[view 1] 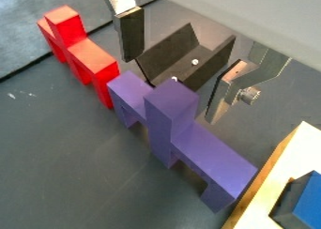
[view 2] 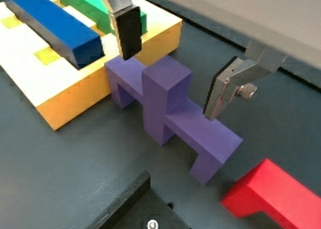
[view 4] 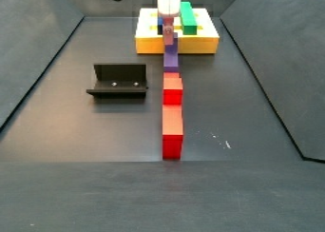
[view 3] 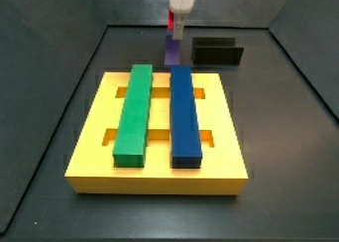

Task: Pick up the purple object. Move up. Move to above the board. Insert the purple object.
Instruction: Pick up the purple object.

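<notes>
The purple object [view 1: 175, 129] [view 2: 163, 97] lies flat on the dark floor with its raised block up. One end is close to the yellow board [view 2: 94, 87]; its far end is close to a red piece [view 1: 78, 53]. My gripper [view 1: 175, 83] [view 2: 175, 66] is open, its silver fingers [view 2: 232, 83] still above the raised block and touching nothing. In both side views the gripper [view 3: 173, 26] [view 4: 168, 19] hangs over the purple object [view 3: 172, 51] [view 4: 170, 51], just past the board [view 3: 93, 152] [view 4: 147, 31].
A green bar [view 3: 133, 112] and a dark blue bar [view 3: 184, 112] lie in the board's slots. The black fixture [view 4: 121, 81] [view 1: 182, 54] stands on the floor beside the purple object. The red piece [view 4: 170, 117] lies in line beyond it. Dark walls ring the floor.
</notes>
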Controlling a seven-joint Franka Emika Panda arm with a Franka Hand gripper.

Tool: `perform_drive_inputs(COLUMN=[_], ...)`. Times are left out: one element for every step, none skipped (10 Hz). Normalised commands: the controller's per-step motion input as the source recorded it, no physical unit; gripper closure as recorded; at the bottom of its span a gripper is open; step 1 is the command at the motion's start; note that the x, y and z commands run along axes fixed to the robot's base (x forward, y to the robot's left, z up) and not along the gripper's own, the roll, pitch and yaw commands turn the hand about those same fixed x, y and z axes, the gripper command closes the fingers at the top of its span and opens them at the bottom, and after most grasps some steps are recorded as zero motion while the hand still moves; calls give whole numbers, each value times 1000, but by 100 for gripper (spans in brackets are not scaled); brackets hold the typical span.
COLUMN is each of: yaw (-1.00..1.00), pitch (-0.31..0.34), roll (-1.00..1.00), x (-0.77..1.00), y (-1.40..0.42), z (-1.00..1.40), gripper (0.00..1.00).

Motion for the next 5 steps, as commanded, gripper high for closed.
perform_drive_inputs(yaw=[0, 0, 0, 0, 0], pitch=[0, 10, 0, 0, -24], roll=[40, 17, 0, 0, -10], x=[-77, 0, -91, 0, 0], y=[-97, -89, -80, -86, -80], z=[-191, -197, -246, -260, -283], gripper=[0, 0, 0, 0, 0])
